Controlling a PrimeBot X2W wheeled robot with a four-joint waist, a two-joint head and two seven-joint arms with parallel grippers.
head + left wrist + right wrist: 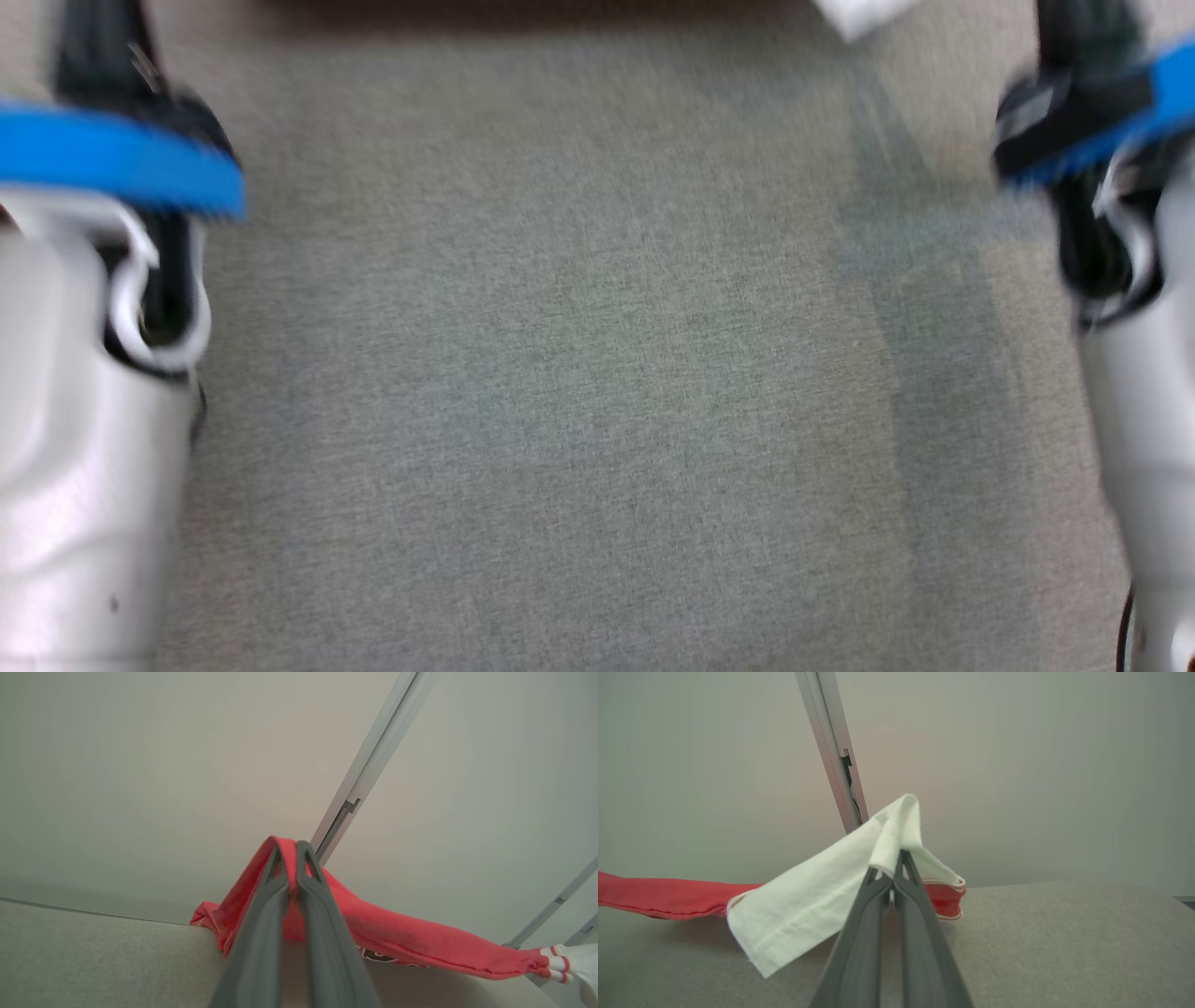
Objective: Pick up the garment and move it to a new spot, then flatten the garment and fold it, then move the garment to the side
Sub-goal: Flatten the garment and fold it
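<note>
while i hold the shirt (397, 938) at two points | left gripper (289, 845) clamped on red cloth | right gripper (894, 864) clamped on white cloth (grey table (1064, 933) below)

On my left wrist feed, the left gripper (290, 848) has its two dark fingers pinched together on a raised fold of the red garment (402, 938). I see the cloth sag away to the right, ending in a red-and-white striped cuff (555, 962). Its other end hangs above the grey fabric surface (93, 956), and a slanted metal rail (373, 756) crosses the pale wall (140, 765) behind.
</note>
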